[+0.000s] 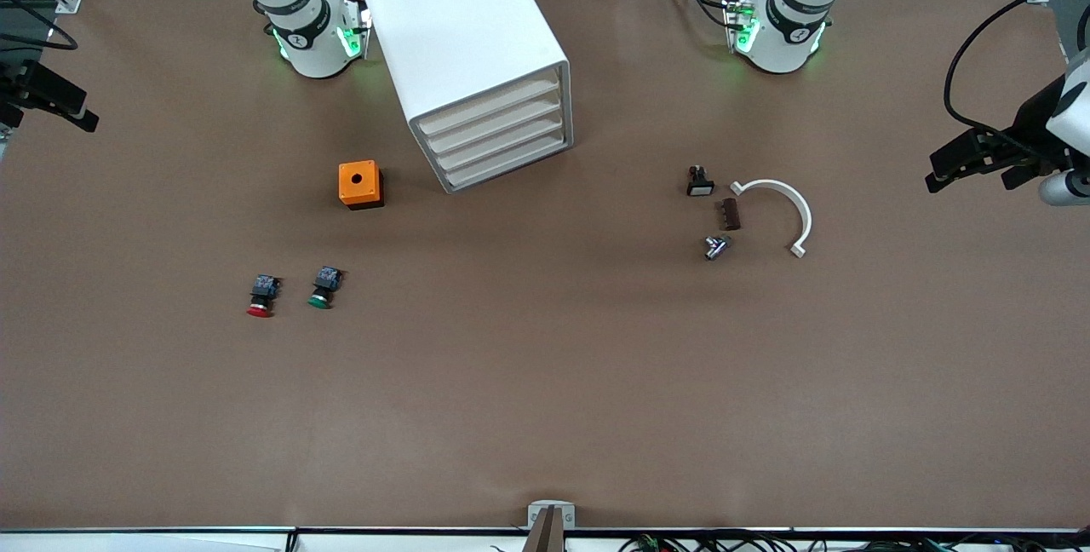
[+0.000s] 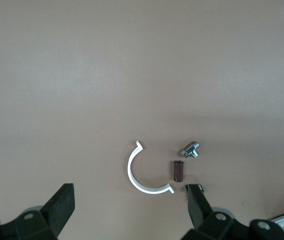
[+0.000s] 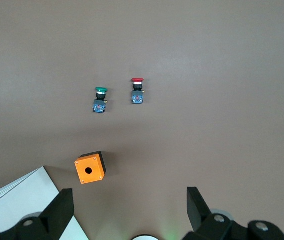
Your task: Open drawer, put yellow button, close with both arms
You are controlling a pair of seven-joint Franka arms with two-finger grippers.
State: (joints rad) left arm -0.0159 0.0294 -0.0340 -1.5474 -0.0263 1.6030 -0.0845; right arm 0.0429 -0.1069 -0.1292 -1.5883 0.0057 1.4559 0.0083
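Observation:
The white cabinet (image 1: 460,24) stands on the table between the two arm bases. Its top drawer (image 1: 490,106) is shut, like the three below it. The yellow button is in view next to the cabinet. My left gripper (image 1: 979,170) hangs high over the left arm's end of the table, open and empty; in the left wrist view (image 2: 130,192) its jaws stand wide apart. My right gripper (image 1: 47,109) hangs high over the right arm's end, open and empty; in the right wrist view (image 3: 130,195) its jaws also stand wide apart.
A red-capped button (image 1: 261,296) and a green-capped button (image 1: 323,288) lie beside each other. The yellow button, an orange box with a hole (image 1: 360,183), sits next to the cabinet. Toward the left arm's end lie a white half-ring clamp (image 1: 783,207), a brown block (image 1: 731,214), a metal fitting (image 1: 716,246) and a black part (image 1: 700,182).

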